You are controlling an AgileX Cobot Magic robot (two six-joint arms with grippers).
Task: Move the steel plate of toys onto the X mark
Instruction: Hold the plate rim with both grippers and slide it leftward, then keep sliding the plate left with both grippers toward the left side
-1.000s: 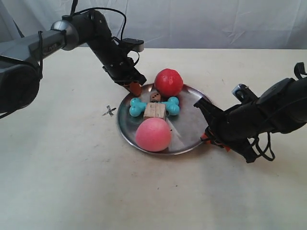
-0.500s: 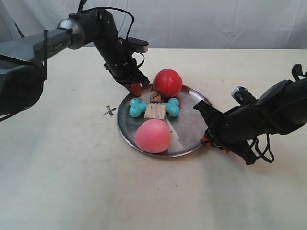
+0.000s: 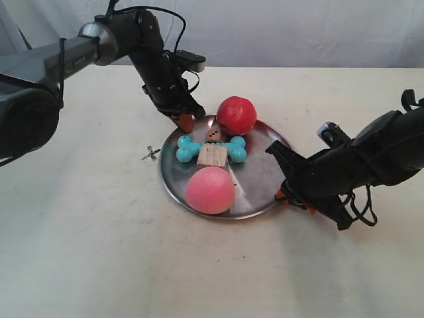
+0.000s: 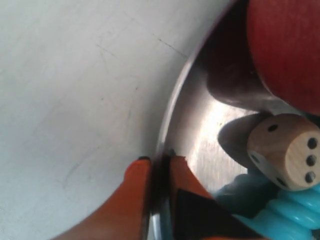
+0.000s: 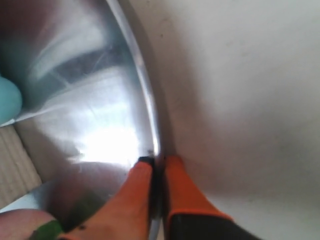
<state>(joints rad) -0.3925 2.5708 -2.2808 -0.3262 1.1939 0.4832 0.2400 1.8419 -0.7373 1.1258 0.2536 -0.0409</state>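
The steel plate (image 3: 262, 173) sits on the table and holds a red ball (image 3: 236, 114), a pink ball (image 3: 210, 190), a turquoise bone (image 3: 187, 148), a wooden block (image 3: 212, 155) and a small die (image 3: 213, 135). My left gripper (image 3: 185, 121) is shut on the plate's far rim (image 4: 172, 125), one orange finger (image 4: 131, 190) outside and one inside. The die (image 4: 285, 150) and red ball (image 4: 285, 47) lie close by. My right gripper (image 3: 286, 193) is shut on the near-right rim (image 5: 145, 85), its fingers (image 5: 134, 190) either side of it. The X mark (image 3: 151, 154) lies just left of the plate.
A pale cloth covers the table (image 3: 99, 252), and a white backdrop (image 3: 298, 30) hangs behind its far edge. Both arms reach in from the exterior view's two sides and bracket the plate.
The plate with its toys has shifted slightly toward the exterior view's left, closer to the X mark, carried by both grippers. The red ball rolled a little to the right on the plate.
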